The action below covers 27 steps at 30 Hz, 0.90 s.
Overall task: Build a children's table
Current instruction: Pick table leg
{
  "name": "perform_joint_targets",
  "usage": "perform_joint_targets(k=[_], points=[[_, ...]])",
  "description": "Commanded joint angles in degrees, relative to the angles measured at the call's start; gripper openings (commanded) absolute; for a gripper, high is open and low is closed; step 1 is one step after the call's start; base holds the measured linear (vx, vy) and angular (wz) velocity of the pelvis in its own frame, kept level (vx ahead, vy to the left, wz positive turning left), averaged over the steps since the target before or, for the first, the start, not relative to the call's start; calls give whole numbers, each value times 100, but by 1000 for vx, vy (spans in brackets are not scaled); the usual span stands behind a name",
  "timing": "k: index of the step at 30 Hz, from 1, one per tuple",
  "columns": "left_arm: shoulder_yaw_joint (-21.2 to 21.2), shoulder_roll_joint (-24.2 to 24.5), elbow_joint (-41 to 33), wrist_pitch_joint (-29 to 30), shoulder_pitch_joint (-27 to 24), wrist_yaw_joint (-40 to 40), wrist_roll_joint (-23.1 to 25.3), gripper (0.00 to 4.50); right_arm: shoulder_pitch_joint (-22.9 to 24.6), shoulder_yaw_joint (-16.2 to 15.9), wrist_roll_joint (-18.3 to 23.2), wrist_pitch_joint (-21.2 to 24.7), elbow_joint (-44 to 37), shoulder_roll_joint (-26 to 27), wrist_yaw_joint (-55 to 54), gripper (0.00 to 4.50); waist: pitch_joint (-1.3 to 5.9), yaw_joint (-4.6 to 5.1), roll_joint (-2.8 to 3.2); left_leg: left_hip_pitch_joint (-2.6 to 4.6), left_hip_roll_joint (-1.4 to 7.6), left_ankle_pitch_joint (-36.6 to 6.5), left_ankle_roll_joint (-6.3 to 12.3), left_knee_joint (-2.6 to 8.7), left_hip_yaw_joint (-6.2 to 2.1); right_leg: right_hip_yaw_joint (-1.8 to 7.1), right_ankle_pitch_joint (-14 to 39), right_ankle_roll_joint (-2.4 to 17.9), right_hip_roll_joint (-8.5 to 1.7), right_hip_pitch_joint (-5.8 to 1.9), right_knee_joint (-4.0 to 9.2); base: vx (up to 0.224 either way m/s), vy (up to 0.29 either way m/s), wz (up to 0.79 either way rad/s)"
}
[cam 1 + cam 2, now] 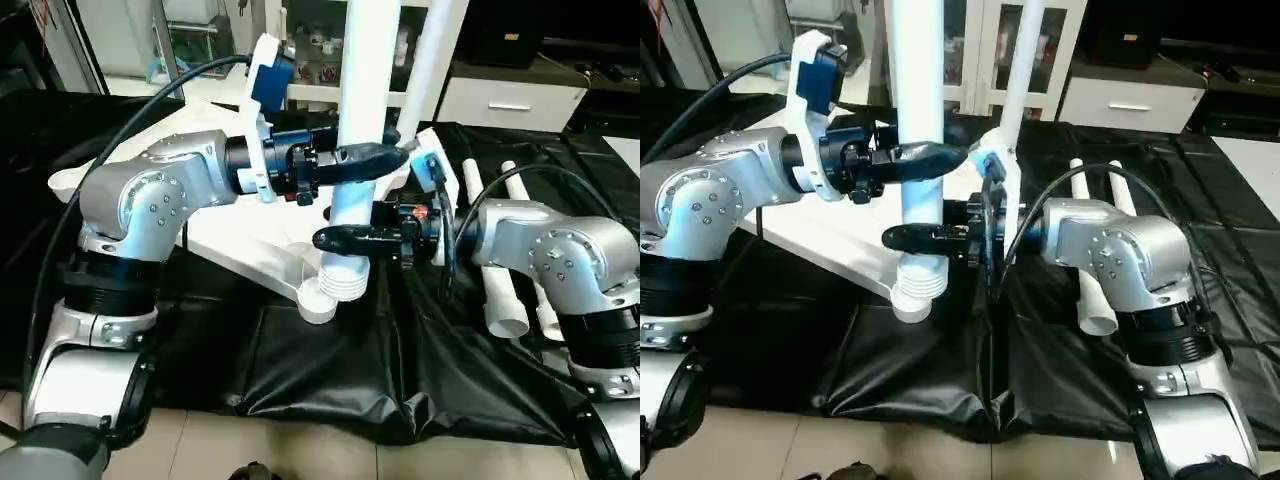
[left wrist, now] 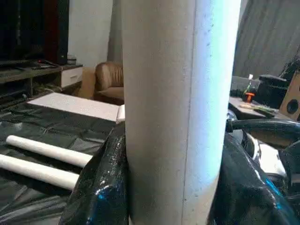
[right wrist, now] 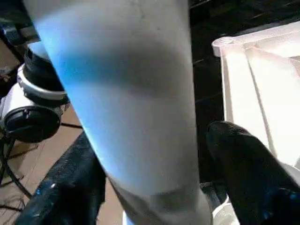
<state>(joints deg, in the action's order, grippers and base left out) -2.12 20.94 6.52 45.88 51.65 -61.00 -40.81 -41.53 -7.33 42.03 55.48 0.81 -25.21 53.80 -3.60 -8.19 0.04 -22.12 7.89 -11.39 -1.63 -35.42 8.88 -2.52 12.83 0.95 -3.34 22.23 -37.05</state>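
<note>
Right now the leg (image 1: 368, 70) is held upright above the tabletop (image 1: 255, 250) near corner socket (image 1: 340, 283). Left gripper (image 1: 375, 157) clamps it high; right gripper (image 1: 345, 238) straddles it lower, grip unclear. Keep it plumb, lower it into the socket.

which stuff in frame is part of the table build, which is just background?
Job: tabletop; upright leg above its near corner socket, left pincer gripping it, right pincer around it; second upright leg; two spare legs.
Background: black cover; white cabinet; sofa.
</note>
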Motion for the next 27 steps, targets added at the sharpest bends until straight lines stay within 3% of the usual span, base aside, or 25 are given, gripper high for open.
perform_joint_targets(k=[1, 10, 19, 20, 21, 22, 23, 27], points=[[-58, -16, -72, -75, 89, -141, -63, 186, -89, -57, -183, -83, 83, -55, -27, 301, 439, 16, 7, 123, 486, -236, -39, 390, -136, 285, -311, 1485, -581, -297, 341, 0, 0, 0], [-71, -28, -8, -110, 117, -224, -9, 186, -59, -125, -280, -351, 18, -44, 174, 220, 442, 14, 23, 128, 483, -267, -21, 387, -136, 283, -311, 1507, -578, -295, 342, 0, 0, 0], [-41, -51, 80, -127, 134, -99, 77, 186, 5, -50, -318, -463, 52, -10, 164, 198, 449, 15, 27, 124, 481, -268, -6, 381, -140, 281, -430, 1562, -579, -304, 333, 0, 0, 0], [-37, -52, 121, -65, 144, -104, 52, 242, 20, -14, -319, -469, 64, -4, 163, 197, 449, 13, 28, 125, 485, -263, 0, 383, -143, 280, -428, 1565, -578, -303, 330, 0, 0, 0], [-33, -53, 137, -69, 142, -132, 45, 256, 30, 8, -310, -466, 64, -3, 167, 197, 448, 11, 33, 124, 484, -284, -5, 383, -142, 280, -405, 1562, -580, -305, 335, 0, 0, 0], [-31, -54, 144, -83, 138, -160, 47, 256, 36, 20, -307, -470, 65, -2, 177, 196, 449, 11, 29, 123, 482, -283, -1, 382, -142, 281, -406, 1561, -580, -307, 335, 0, 0, 0], [-14, -36, 191, -39, 137, -223, 9, 256, 49, 36, -302, -470, 66, -9, 182, 196, 453, 4, 67, 127, 484, -281, -10, 379, -150, 278, -414, 1564, -584, -303, 326, 0, 0, 0], [49, 83, 333, -21, 134, -360, -10, 297, 105, 142, -389, -535, 158, 7, -35, 191, 454, 11, 44, 131, 478, -292, -24, 382, -144, 277, -465, 1577, -573, -305, 328, 0, 0, 0]])
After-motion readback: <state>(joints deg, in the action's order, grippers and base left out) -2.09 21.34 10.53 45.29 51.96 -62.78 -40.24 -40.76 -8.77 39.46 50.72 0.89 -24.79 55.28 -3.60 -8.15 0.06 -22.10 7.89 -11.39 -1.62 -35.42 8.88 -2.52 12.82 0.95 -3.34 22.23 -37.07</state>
